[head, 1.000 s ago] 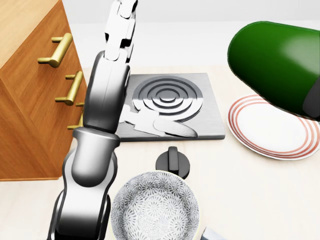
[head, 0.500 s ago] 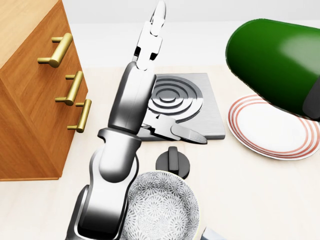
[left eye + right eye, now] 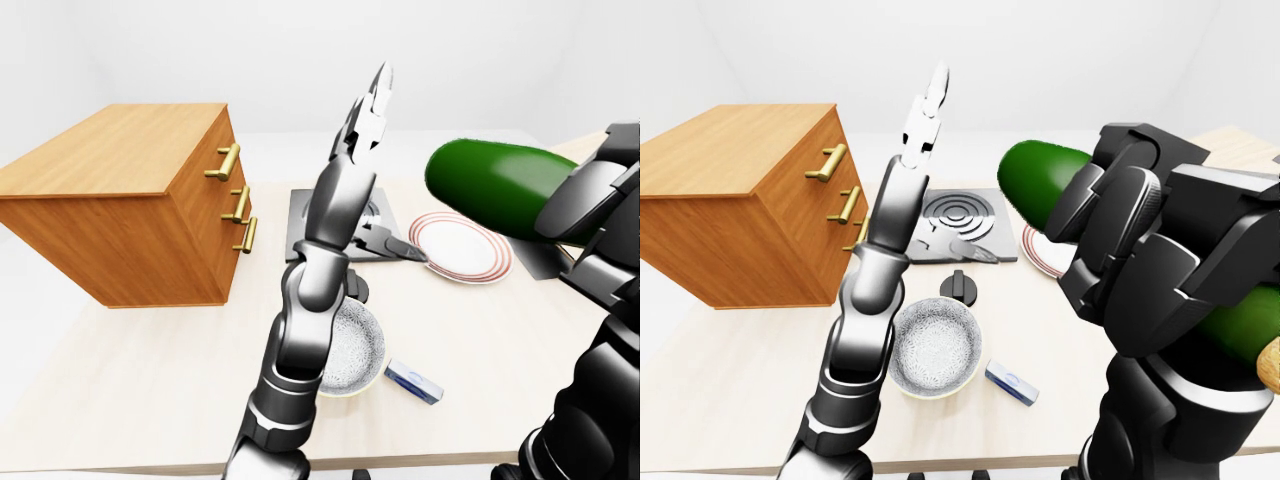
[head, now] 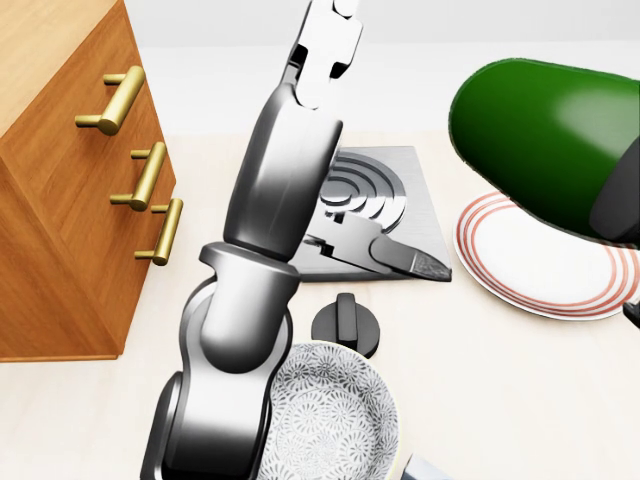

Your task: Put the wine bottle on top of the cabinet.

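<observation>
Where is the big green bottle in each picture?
Left-eye view: the bottle lies tilted at middle right, above the plate, held by the right hand.
Head view: it fills the upper right corner, over the plate.
Right-eye view: it shows at upper middle, mostly hidden by the right hand.
Shared landmark: the red-ringed plate, just below the bottle in every view.

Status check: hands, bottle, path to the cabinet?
Right hand shut on wine bottle, held aloft. Left hand open, raised between bottle and cabinet. Cabinet top bare.
</observation>
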Robot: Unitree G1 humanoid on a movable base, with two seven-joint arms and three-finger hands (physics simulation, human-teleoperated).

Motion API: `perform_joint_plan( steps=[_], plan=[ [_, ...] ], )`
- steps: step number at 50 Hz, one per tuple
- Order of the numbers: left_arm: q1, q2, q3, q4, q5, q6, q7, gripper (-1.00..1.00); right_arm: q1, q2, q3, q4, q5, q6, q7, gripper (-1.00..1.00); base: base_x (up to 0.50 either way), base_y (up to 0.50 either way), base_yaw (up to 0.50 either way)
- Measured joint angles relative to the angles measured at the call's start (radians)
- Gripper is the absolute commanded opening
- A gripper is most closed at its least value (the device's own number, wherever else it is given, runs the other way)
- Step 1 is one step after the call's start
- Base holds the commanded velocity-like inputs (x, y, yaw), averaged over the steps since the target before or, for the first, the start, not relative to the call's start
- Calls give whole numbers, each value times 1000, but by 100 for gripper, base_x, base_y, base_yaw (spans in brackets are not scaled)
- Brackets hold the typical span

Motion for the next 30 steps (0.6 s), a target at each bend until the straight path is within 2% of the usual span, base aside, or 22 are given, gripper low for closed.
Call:
perform_joint_plan(
  steps=[30],
  plan=[
    [-75, -16, 17, 78, -47, 0, 32, 100, 9, 7, 5, -24, -1, 0, 2, -100, 0, 0, 0]
  ],
)
